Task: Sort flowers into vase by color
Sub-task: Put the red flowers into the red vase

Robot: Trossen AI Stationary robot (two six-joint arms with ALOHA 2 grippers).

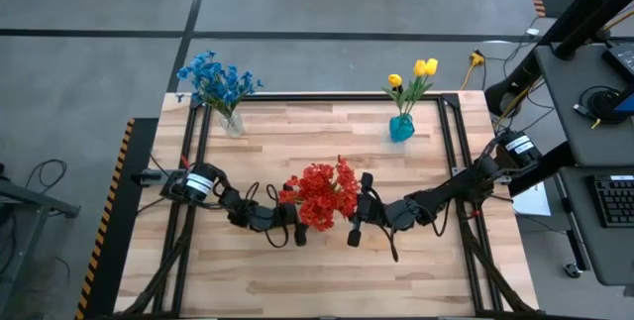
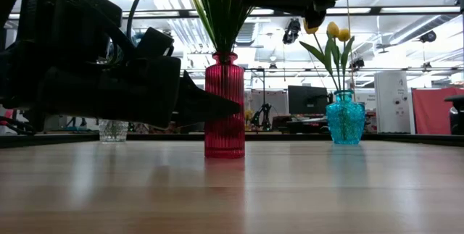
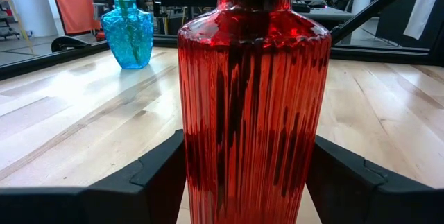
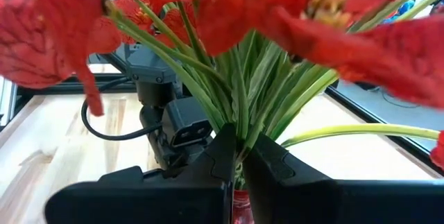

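on the tabletop [image 1: 396,261] stand three vases. one vase [image 1: 232,122] is near the far left corner, with a bunch of flowers [image 1: 216,79] in it. a second vase [image 1: 401,127] is toward the far right side, with a few buds [image 1: 416,70] in it. the third vase [image 2: 224,107] stands in the middle, nearer the front, with a big bunch [image 1: 322,193] in it. the left hand [image 1: 299,233] is around this vase from the left, one finger [image 3: 156,175] on each side. the right hand [image 1: 359,223] is just right of the bunch, with the stems [image 4: 239,106] right before its tips.
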